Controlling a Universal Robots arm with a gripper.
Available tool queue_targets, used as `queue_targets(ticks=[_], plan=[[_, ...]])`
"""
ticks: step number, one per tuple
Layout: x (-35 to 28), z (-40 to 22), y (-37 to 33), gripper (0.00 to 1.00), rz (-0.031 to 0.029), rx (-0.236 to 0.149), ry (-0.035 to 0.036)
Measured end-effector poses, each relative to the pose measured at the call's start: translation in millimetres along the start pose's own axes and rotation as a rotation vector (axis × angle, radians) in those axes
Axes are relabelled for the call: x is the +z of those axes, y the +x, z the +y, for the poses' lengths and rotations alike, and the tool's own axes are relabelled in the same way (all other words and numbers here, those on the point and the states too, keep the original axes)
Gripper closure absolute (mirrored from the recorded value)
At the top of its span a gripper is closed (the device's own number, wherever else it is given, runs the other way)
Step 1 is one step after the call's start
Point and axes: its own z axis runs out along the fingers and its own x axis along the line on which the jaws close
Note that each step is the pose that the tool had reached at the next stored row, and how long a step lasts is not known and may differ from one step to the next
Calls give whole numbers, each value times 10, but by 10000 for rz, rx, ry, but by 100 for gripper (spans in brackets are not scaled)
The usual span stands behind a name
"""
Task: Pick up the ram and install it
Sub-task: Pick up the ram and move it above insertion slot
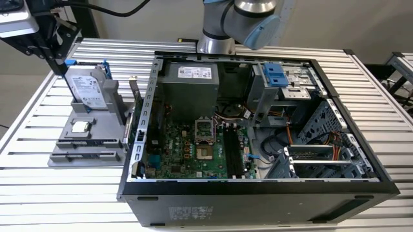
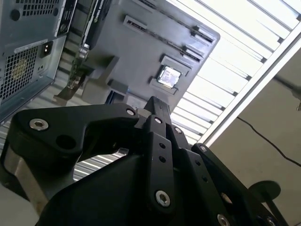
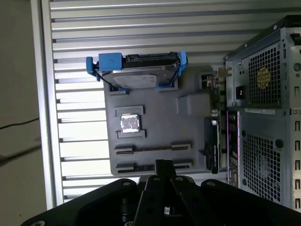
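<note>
My gripper [image 1: 57,65] hangs high over the grey parts holder [image 1: 71,145] at the exterior view's left, outside the open computer case [image 1: 258,188]. In both wrist views its fingers stand pressed together, with nothing visible between them, and the gripper [image 3: 162,163] [image 2: 155,101] points down at the holder's [image 3: 155,127] two long narrow slots. The ram is out of view; I cannot tell whether a stick sits in either slot. The motherboard [image 1: 193,150] lies flat inside the case, with dark memory slots [image 1: 232,147] beside the processor socket.
On the holder stand a silver hard drive in a blue frame [image 1: 87,87] [image 3: 138,77], a small square processor chip [image 1: 79,126] [image 3: 130,123] [image 2: 169,76] and an upright expansion card [image 1: 135,116] [image 3: 211,143] next to the case wall. A slatted metal table [image 1: 38,193] carries everything.
</note>
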Motion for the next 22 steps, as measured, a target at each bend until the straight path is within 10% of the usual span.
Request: queue_targets(ticks=[22], plan=[[32,-175,27,100,5,-103,-2]])
